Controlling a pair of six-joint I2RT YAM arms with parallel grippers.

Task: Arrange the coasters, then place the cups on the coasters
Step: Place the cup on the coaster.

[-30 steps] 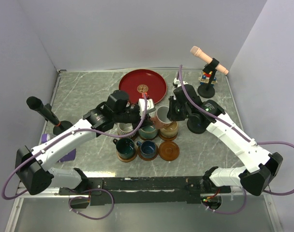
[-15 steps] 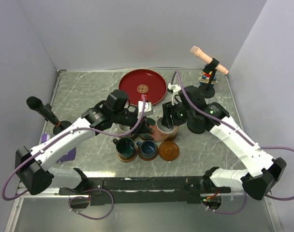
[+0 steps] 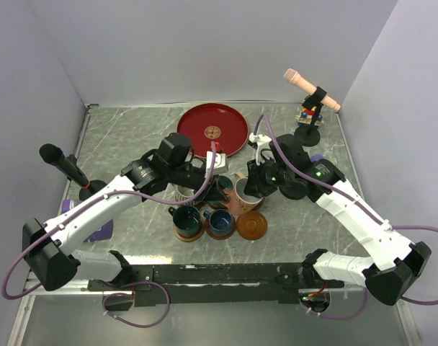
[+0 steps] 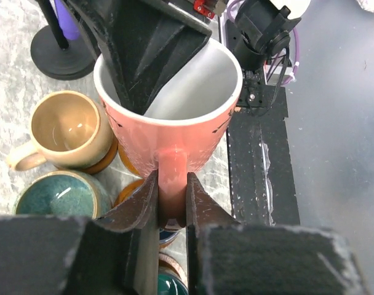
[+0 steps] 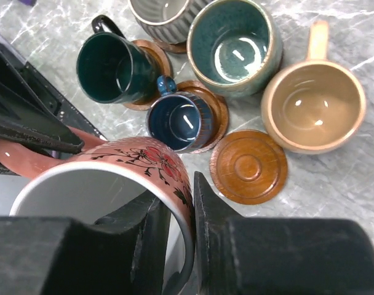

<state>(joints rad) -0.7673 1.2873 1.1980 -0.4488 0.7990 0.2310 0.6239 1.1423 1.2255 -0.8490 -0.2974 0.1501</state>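
Note:
The terracotta-pink cup (image 3: 242, 193) with a white inside hangs above the cluster, gripped from both sides. My left gripper (image 4: 172, 196) is shut on its handle (image 4: 172, 175). My right gripper (image 5: 184, 203) is shut on its rim (image 5: 175, 175), one finger inside and one outside. Just below it lies a bare coaster (image 5: 248, 166). The dark green cup (image 5: 110, 67) and dark blue cup (image 5: 178, 120) stand on coasters. The teal cup (image 5: 233, 43), beige cup (image 5: 313, 107) and grey ribbed cup (image 5: 165, 12) stand behind them.
A glossy red plate (image 3: 213, 130) lies at the back centre. A peach microphone (image 3: 311, 90) on a black stand is at the back right beside small toy blocks (image 3: 305, 114). A black microphone (image 3: 64, 164) stands at the left, with a purple object (image 3: 96, 231) near it.
My right gripper opened and shut on the pink cup's rim. The cup, held by the left gripper, moved toward the near side.

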